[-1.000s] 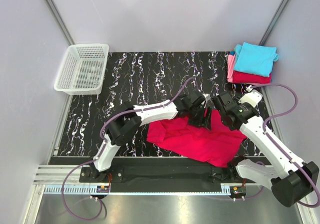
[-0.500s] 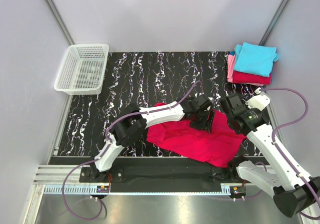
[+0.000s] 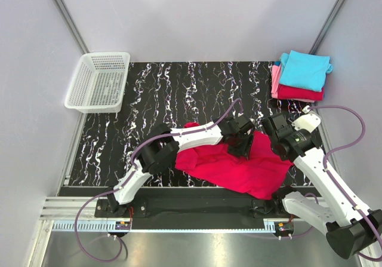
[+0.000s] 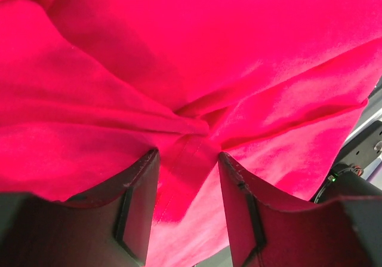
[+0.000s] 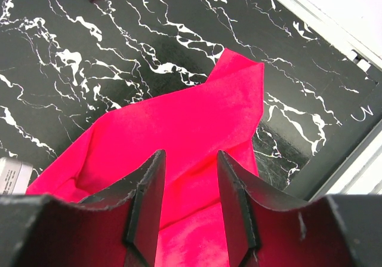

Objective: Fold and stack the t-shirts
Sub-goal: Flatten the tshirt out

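Now left fingers (image 4: 134, 213), spread, straddle a fold of the red shirt (image 3: 233, 168); right fingers (image 5: 143, 213) hover spread above it.

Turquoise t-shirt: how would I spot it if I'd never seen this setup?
Look at the black marbled table and go to its far right corner, opposite the white mesh basket. A pile of folded shirts sits there; the turquoise t-shirt is the top one, the only blue-green cloth, above a pink t-shirt and a red t-shirt.
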`<action>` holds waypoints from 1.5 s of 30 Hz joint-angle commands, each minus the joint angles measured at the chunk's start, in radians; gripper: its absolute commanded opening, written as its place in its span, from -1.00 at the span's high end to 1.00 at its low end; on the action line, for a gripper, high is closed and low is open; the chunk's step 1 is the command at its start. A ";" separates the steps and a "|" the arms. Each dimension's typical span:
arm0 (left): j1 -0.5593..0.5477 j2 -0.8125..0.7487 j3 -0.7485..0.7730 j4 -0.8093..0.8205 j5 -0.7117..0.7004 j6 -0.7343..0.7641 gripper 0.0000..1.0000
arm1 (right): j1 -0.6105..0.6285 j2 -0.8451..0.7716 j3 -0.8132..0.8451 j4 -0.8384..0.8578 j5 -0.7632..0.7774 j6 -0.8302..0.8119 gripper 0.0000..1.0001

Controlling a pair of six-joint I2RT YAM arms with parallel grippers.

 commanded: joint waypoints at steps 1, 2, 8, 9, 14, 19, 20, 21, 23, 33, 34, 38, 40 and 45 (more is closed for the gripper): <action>-0.004 0.001 0.063 0.010 -0.001 -0.009 0.02 | -0.005 -0.003 -0.004 0.002 0.000 -0.005 0.06; -0.004 0.004 0.066 0.008 0.002 -0.009 0.02 | -0.006 0.000 -0.007 0.003 0.000 -0.005 0.05; -0.007 -0.016 0.058 0.008 -0.018 -0.008 0.50 | -0.006 -0.003 -0.013 0.010 -0.003 -0.012 0.06; -0.006 -0.023 0.057 0.008 -0.023 -0.006 0.62 | -0.006 -0.003 -0.015 0.013 -0.006 -0.012 0.05; -0.006 -0.043 0.044 0.008 -0.040 -0.002 1.00 | -0.006 0.003 -0.018 0.019 -0.011 -0.019 0.05; -0.005 -0.091 0.024 -0.018 -0.096 0.020 1.00 | -0.005 0.002 -0.019 0.026 -0.014 -0.024 0.05; -0.004 -0.129 0.021 -0.030 -0.144 0.024 1.00 | -0.005 0.003 -0.021 0.028 -0.016 -0.025 0.04; 0.005 -0.151 0.009 -0.041 -0.168 0.030 1.00 | -0.005 0.000 -0.024 0.036 -0.020 -0.028 0.04; 0.022 -0.201 -0.005 -0.070 -0.190 0.037 1.00 | -0.006 0.003 -0.029 0.045 -0.032 -0.035 0.04; 0.299 -0.617 -0.268 -0.087 -0.268 -0.008 1.00 | -0.009 0.032 -0.042 0.118 -0.094 -0.065 0.04; 0.323 -0.663 -0.282 -0.088 -0.279 -0.006 1.00 | -0.011 0.032 -0.042 0.125 -0.095 -0.070 0.04; 0.421 -0.732 -0.338 -0.093 -0.349 -0.015 1.00 | -0.020 0.046 -0.030 0.146 -0.103 -0.103 -0.01; 0.476 -0.747 -0.362 -0.097 -0.366 -0.028 1.00 | -0.025 0.058 -0.022 0.157 -0.118 -0.116 -0.10; 0.592 -0.794 -0.411 -0.101 -0.419 -0.069 1.00 | -0.046 0.081 -0.019 0.232 -0.189 -0.168 -0.27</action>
